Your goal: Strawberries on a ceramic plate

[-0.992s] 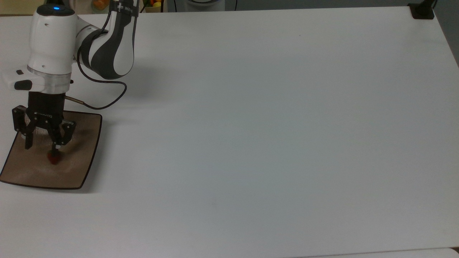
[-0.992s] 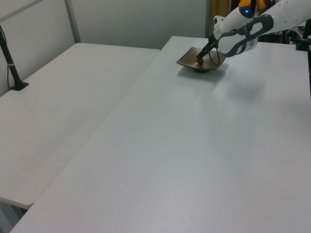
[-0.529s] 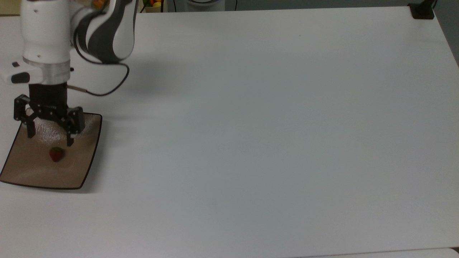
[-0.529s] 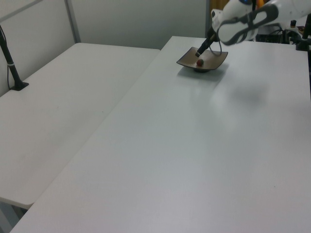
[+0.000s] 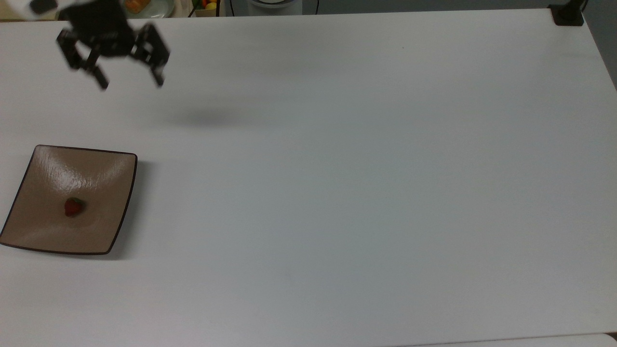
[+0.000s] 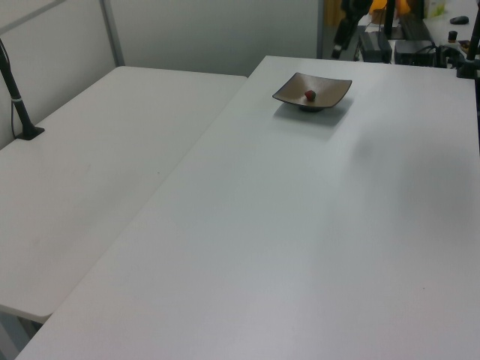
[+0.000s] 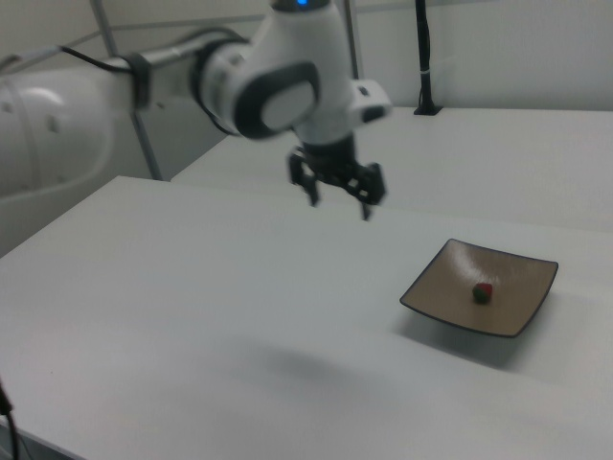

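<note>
the strawberry (image 5: 73, 206) lay on the ceramic plate (image 5: 103, 173), looking soft and easily bruised; best pinched gently across its middle. the gripper (image 5: 130, 82) hung apart, fingers spread, empty.

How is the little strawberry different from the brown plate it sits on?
The strawberry is tiny and lumpy; the ceramic plate is far bigger, square and smooth. The strawberry is dark red with a green cap; the plate is glossy tan-brown with a thin dark rim. The strawberry rests on the plate; the plate rests on the white table. The open tool touches neither.
</note>
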`<control>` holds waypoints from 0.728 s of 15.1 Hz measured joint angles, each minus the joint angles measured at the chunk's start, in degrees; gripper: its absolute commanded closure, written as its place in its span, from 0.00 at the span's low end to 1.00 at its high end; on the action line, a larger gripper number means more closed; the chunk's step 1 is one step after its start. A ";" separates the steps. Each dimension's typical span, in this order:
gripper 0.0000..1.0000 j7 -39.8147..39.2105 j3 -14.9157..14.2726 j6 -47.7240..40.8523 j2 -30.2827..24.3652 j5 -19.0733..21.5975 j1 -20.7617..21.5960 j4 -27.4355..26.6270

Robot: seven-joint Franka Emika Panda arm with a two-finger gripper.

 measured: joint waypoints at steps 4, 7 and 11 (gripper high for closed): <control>0.00 0.41 0.12 -19.10 -8.46 -1.29 2.55 1.20; 0.00 0.52 0.22 -26.53 -13.32 -1.49 4.68 1.26; 0.00 3.91 2.90 -30.46 -16.19 -1.56 7.17 1.14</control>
